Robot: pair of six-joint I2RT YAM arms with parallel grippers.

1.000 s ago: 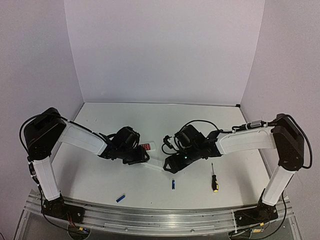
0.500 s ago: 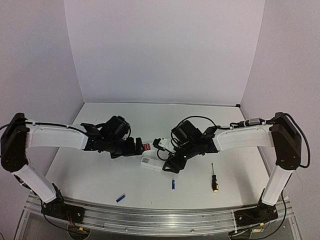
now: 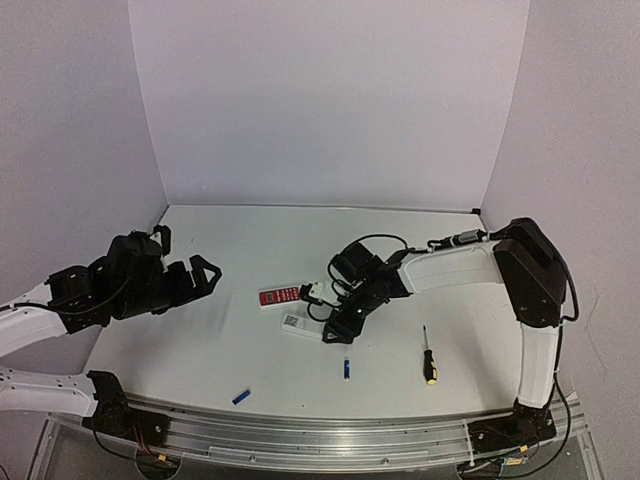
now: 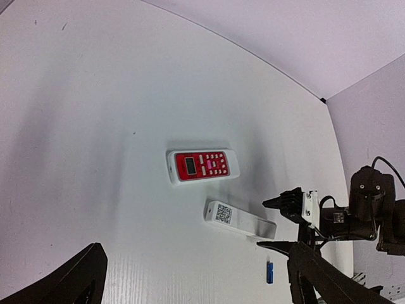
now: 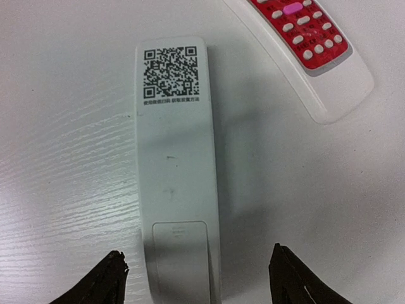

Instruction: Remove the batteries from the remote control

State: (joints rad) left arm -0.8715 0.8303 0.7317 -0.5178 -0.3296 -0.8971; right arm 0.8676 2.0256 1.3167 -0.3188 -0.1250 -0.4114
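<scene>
Pale lilac walls (image 3: 330, 100) close the far side and both flanks of a white table (image 3: 250, 235), evenly lit.

so the left gripper (image 3: 198, 280) let go, popped wide open and swung way back to the left side of the table (image 3: 200, 350), leaving the white remote control (image 5: 177, 164) flat, QR side up, beside the now uncovered red remote (image 3: 285, 296), and the right arm (image 3: 450, 265) tucked its elbow inward
</scene>
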